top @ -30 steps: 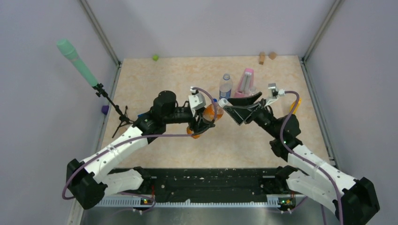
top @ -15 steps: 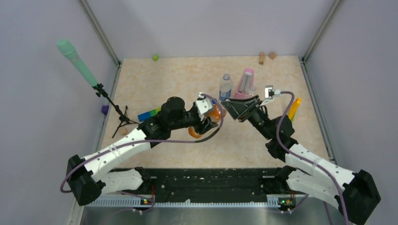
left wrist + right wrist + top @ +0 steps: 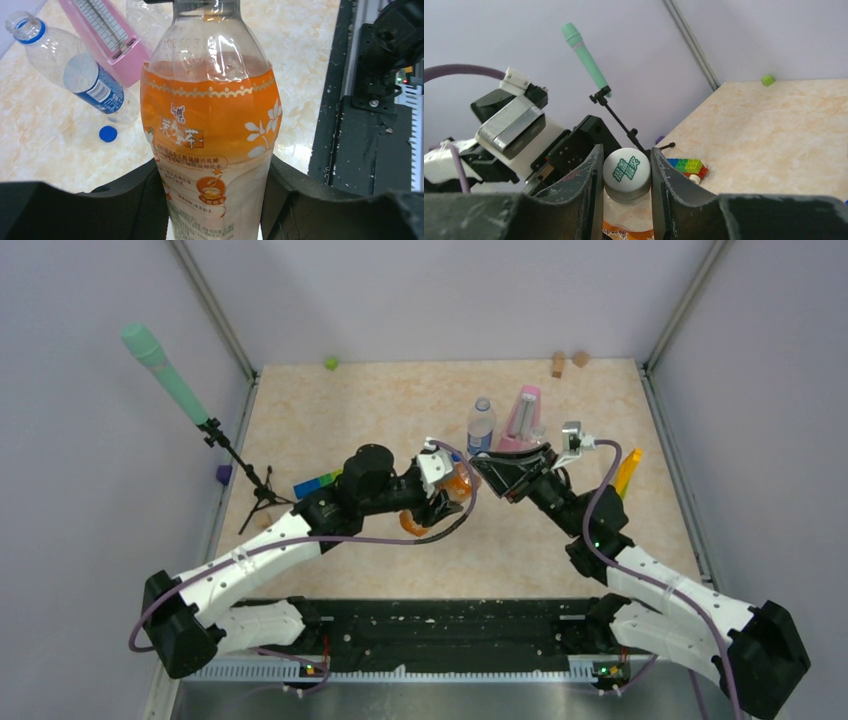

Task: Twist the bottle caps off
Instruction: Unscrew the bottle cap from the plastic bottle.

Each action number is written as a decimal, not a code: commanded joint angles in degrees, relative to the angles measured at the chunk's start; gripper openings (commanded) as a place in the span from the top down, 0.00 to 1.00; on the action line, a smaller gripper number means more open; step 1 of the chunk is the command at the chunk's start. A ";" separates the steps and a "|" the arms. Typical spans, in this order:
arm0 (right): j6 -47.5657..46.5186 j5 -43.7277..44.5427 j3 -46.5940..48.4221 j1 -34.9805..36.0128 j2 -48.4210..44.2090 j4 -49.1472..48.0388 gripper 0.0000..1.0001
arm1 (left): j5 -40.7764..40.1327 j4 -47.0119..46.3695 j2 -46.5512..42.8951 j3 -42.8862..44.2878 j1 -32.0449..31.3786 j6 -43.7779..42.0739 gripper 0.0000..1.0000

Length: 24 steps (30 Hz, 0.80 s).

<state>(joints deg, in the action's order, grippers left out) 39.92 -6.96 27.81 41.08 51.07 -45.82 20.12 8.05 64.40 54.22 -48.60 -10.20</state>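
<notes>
- Slipping is the first hazard, by my judgement: the orange-tinted plastic tea bottle (image 3: 210,125) has a slick label wrap, and if the left gripper (image 3: 215,205) holds it lightly, the body could turn with the cap and no thread would loosen.
- Buckling is the opposite hazard: a harder squeeze there could dent the thin wall.
- Skidding is the hazard at the top: the round white screw cap (image 3: 626,172) has a smooth skirt, and a twist off its axis could let the right gripper (image 3: 626,170) slide round it.
- Left gripper: jaws part-way closed, clamped on the bottle's lower body at 9 and 3 o'clock.
- Orange-tinted bottle: held off the marbled table (image 3: 50,150), neck towards the right arm.
- White cap: on the neck, between the right jaws, which press it at 9 and 3 o'clock; narrow grip.
- Short clear plastic bottle with a blue label (image 3: 85,80): neck open, at 10 o'clock of the held bottle in the left wrist view.
- Small dark blue round cap (image 3: 107,133): loose on the table at 6 o'clock of that clear bottle.
</notes>
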 commanded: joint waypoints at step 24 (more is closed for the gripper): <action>9.12 -3.28 0.30 -6.45 -5.67 -0.42 0.32 | 10.35 2.22 -0.29 2.74 5.70 -0.30 1.00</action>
<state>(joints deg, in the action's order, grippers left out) 46.39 -21.34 28.08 34.39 47.90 -50.35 39.09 11.51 65.23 55.88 -41.52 -9.19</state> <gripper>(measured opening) 0.674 0.567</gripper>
